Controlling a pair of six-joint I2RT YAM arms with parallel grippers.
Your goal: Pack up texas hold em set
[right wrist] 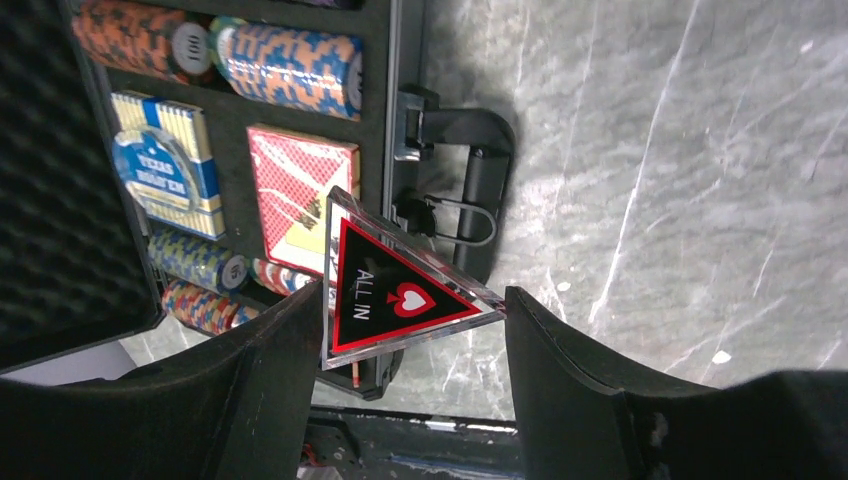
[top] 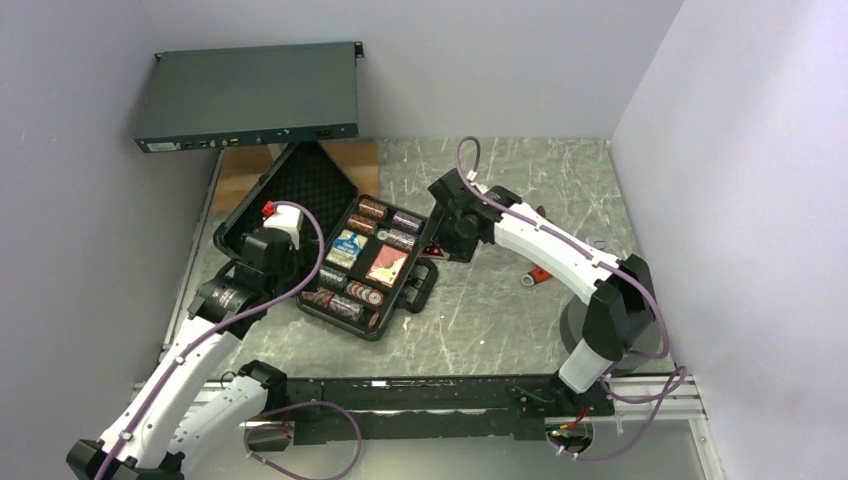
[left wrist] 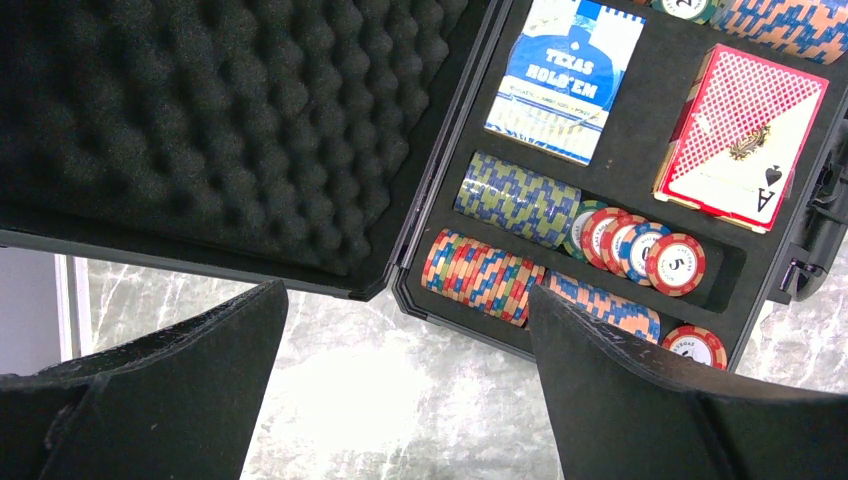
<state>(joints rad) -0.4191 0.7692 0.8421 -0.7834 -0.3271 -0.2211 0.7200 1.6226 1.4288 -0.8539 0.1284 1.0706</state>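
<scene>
The black case (top: 420, 288) lies open on the marble table, its foam-lined lid (left wrist: 220, 130) tipped back to the left. In its tray sit rolls of striped poker chips (left wrist: 520, 200), a blue card box (left wrist: 565, 75) and a red card box (left wrist: 745, 125). My left gripper (left wrist: 405, 300) is open and empty. It hovers over bare table by the case's near hinge corner. My right gripper (right wrist: 415, 290) is shut on a clear triangular "ALL IN" marker (right wrist: 390, 295). It holds the marker in the air beside the case's handle (right wrist: 480, 190).
A flat dark-grey rack unit (top: 250, 95) juts out from the back wall behind the lid. A red-handled wrench (top: 537, 277) lies under the right arm. A brown board (top: 245, 170) sits behind the case. Walls close in on the left, back and right.
</scene>
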